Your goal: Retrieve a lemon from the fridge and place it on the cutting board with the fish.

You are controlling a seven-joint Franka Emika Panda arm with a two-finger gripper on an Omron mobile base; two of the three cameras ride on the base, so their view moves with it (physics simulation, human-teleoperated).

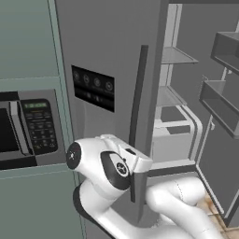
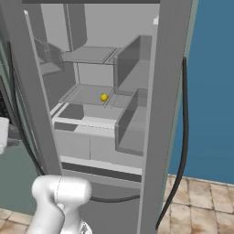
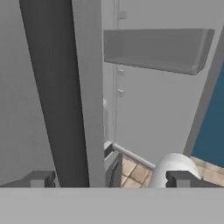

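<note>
Dark fingertips of the gripper [image 3: 109, 179] stand spread wide, holding nothing, with the fridge's [image 1: 112, 56] dark handle [image 3: 54, 92] rising between them. Beyond the open right door [image 2: 162, 114], the lemon [image 2: 104, 97] sits on a middle shelf [image 2: 84, 96] inside.

We see the microwave [image 1: 28, 130] cut at nine o'clock, fridge [image 1: 112, 56] top cropped, lemon [image 2: 104, 97] too small for detail
</note>
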